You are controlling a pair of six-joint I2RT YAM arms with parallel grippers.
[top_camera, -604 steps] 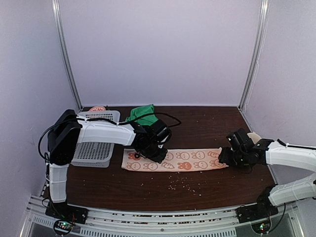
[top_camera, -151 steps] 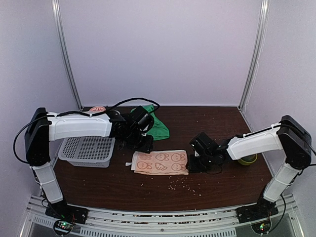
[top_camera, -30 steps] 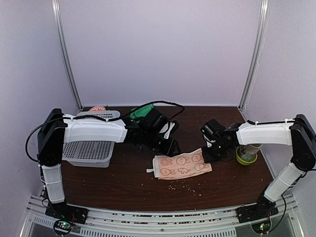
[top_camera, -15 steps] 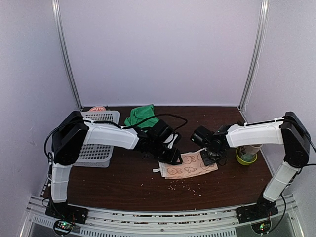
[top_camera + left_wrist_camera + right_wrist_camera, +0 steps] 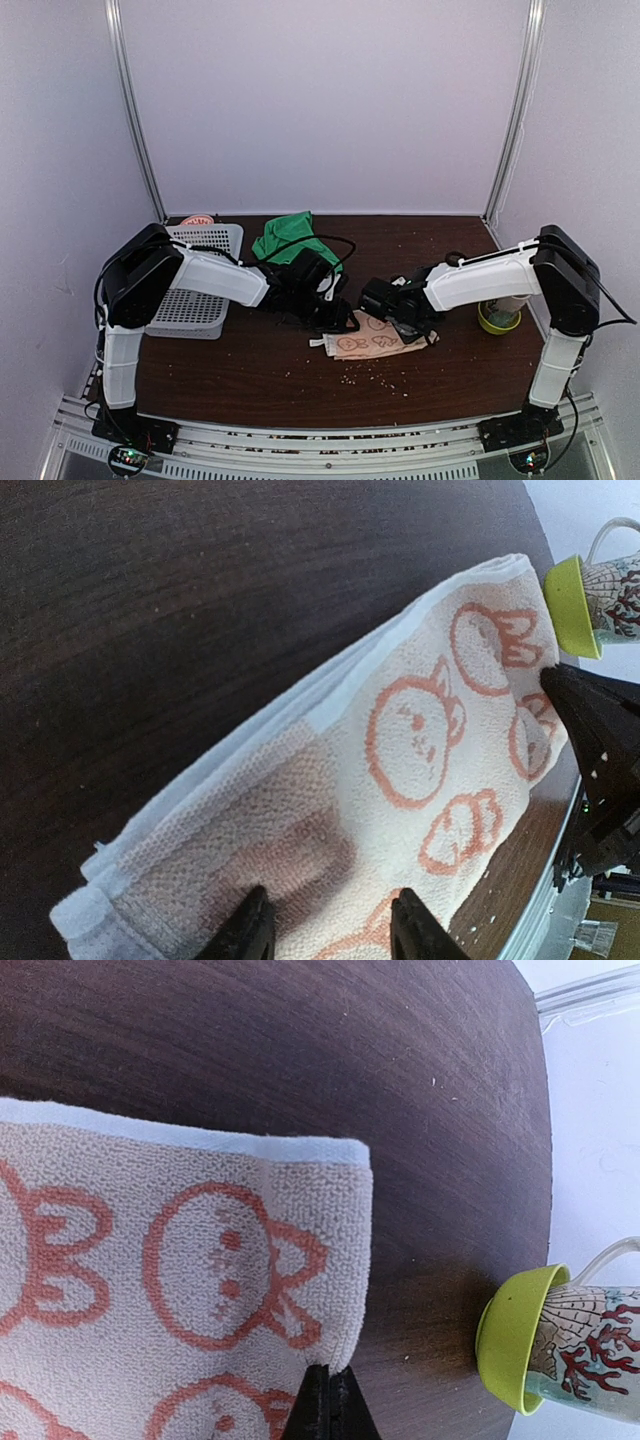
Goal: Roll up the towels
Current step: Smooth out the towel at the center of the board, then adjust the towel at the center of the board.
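Towel duty: the pinkish-beige towel [image 5: 378,338], printed with orange cartoon figures, lies folded in several layers near the middle of the dark wooden worktop [image 5: 250,370]. Its long axis runs roughly left to right, and it lies flat with the printed face up. A pale hem shows along one long edge in both wrist views.

The right gripper [image 5: 328,1405] is clamped tight on the middle of the towel's right end. Its arm reaches in from the right and doubles back over the cloth.

At the opposite, left end, the left gripper [image 5: 328,938] stands with its jaws partly apart. Both fingertips [image 5: 250,932] are set down on the towel's top layer, and the cloth lies flat between them. Whether any fabric is pinched there cannot be told.

The green towel [image 5: 290,236] sits in a crumpled heap at the back of the worktop, well apart from the printed one. It is just beside the far right corner of a white perforated basket [image 5: 190,292] on the left side. A mug [image 5: 497,316] with a red coral pattern stands in a lime-green bowl near the right edge, beyond the right gripper. Pale crumbs [image 5: 372,376] dot the wood in front of the folded towel.
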